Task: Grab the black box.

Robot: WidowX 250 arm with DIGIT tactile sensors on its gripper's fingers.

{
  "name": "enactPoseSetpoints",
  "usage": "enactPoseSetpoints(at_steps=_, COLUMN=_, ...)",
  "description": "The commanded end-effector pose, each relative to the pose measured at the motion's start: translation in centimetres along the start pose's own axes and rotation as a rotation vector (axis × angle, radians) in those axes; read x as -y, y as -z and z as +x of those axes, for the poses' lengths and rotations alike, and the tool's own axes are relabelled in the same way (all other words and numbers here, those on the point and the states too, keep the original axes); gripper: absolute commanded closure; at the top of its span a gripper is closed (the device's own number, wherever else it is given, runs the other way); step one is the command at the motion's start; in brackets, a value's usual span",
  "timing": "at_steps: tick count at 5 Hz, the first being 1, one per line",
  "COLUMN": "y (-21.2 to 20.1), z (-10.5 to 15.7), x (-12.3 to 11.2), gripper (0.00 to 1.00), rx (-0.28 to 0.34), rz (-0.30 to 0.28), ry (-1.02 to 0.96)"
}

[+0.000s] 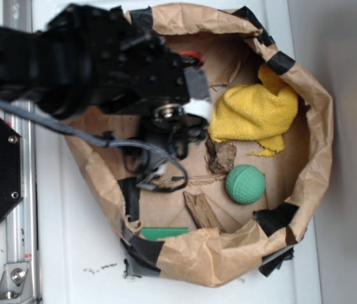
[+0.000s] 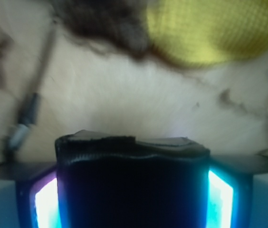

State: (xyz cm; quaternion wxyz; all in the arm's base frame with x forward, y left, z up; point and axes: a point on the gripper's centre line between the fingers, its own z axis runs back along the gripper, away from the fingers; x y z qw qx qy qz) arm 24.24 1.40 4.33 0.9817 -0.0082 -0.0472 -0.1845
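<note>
1. Wrist view: the black box (image 2: 131, 183) sits clamped between the end effector's (image 2: 131, 190) glowing pads, above the brown paper floor.
2. Exterior view: the arm hangs over the paper-lined basket (image 1: 311, 126), beside the yellow cloth (image 1: 254, 114) and green ball (image 1: 245, 184).

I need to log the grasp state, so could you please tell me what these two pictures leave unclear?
- Black box: the wrist view shows only one blurred face between the claw's lit pads, the rest cut off below; hidden under the arm in the exterior view.
- Claw: hidden beneath the arm in the exterior view.
- Green item: mostly hidden behind the bag's rim.
</note>
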Motion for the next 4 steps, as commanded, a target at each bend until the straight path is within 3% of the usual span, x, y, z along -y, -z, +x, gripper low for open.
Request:
enactPoseSetpoints(at_steps=1, y=-11.1, z=-1.6, x=-3.0, gripper=1.00, rx=0.254, rz=0.066, ry=-0.198)
enactPoseSetpoints(at_steps=2, y=-15.9, z=-0.3, x=-2.0, gripper=1.00, rx=0.249, rz=0.044, ry=-0.263)
enactPoseSetpoints(at_steps=3, y=-16.1, z=1.9, x=-0.7, gripper=1.00, rx=0.110, rz=0.033, ry=-0.287)
enactPoseSetpoints(at_steps=4, y=-15.9, z=2.6, x=-0.1, gripper=1.00, rx=0.069, rz=0.041, ry=-0.309)
